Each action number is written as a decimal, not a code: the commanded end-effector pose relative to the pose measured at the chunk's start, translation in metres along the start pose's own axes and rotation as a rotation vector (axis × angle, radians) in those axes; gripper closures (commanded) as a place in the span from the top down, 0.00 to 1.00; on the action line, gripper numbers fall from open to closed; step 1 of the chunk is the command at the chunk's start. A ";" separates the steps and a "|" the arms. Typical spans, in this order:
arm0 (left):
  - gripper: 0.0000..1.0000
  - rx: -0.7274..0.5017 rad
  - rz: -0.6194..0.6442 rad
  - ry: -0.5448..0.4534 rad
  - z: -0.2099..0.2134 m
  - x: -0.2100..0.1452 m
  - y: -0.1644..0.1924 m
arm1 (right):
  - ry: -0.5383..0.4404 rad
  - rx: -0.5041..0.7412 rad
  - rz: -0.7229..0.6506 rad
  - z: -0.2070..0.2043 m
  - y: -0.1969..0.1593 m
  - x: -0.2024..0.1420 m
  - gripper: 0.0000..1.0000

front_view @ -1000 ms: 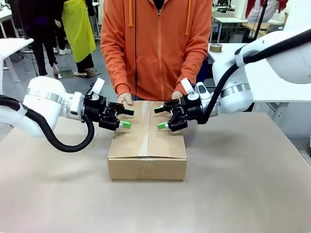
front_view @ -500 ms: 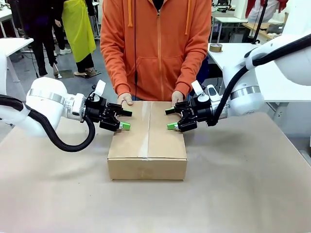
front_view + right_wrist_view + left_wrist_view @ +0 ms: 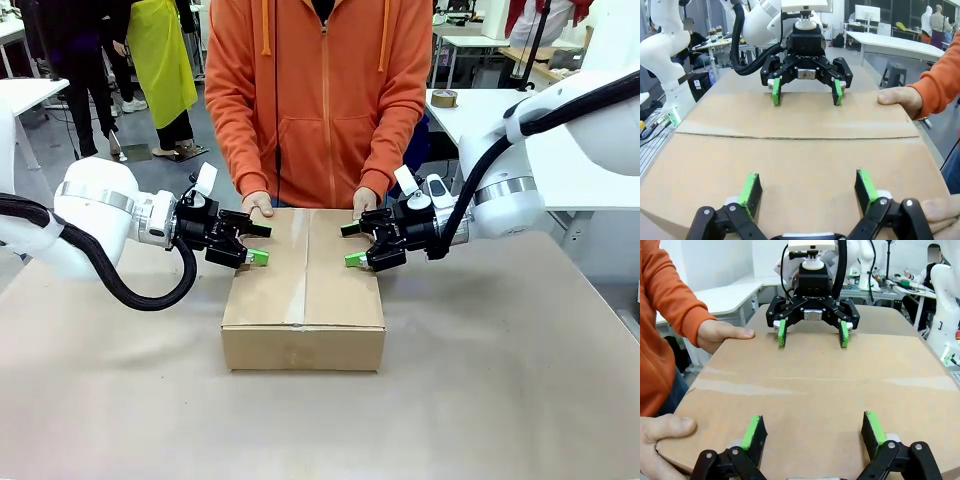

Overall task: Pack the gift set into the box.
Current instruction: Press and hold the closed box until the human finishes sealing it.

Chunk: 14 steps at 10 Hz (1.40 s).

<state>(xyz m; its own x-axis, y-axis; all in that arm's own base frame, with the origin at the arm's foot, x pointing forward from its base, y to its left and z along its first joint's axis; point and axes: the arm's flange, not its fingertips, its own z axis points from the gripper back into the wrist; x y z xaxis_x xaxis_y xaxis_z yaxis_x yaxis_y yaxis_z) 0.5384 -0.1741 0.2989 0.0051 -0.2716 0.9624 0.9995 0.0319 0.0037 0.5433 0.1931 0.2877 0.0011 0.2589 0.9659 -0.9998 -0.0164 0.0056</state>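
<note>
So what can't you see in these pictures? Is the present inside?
- Inside of the box: its top flaps are shut in every view, so the gift set cannot be checked.
- The box's far side, front view: hidden by the box itself and the person's hands.
- The person's lower hand, left wrist view: cut off by the picture's edge.
- Whether the open left gripper and right gripper touch the flaps: too close to tell.
</note>
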 end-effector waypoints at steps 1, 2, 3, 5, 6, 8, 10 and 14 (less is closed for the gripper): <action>1.00 -0.012 0.001 0.000 -0.001 -0.001 -0.003 | -0.004 0.001 0.005 0.000 0.000 -0.002 1.00; 1.00 -0.012 0.001 0.000 -0.001 -0.001 -0.003 | -0.004 0.001 0.005 0.000 0.000 -0.002 1.00; 1.00 -0.012 0.001 0.000 -0.001 -0.001 -0.003 | -0.004 0.001 0.005 0.000 0.000 -0.002 1.00; 1.00 -0.012 0.001 0.000 -0.001 -0.001 -0.003 | -0.004 0.001 0.005 0.000 0.000 -0.002 1.00; 1.00 -0.012 0.001 0.000 -0.001 -0.001 -0.003 | -0.004 0.001 0.005 0.000 0.000 -0.002 1.00; 1.00 -0.012 0.001 0.000 -0.001 -0.001 -0.003 | -0.004 0.001 0.005 0.000 0.000 -0.002 1.00; 1.00 -0.012 0.001 0.000 -0.001 -0.001 -0.003 | -0.004 0.001 0.005 0.000 0.000 -0.002 1.00; 1.00 -0.012 0.001 0.000 -0.001 -0.001 -0.003 | -0.004 0.001 0.005 0.000 0.000 -0.002 1.00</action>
<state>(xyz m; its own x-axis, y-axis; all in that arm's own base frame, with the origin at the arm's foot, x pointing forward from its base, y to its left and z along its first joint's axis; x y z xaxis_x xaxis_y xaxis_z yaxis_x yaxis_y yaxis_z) 0.5383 -0.1742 0.2991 0.0050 -0.2696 0.9630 0.9995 0.0302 0.0032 0.5433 0.1931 0.2878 0.0010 0.2575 0.9663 -0.9998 -0.0174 0.0057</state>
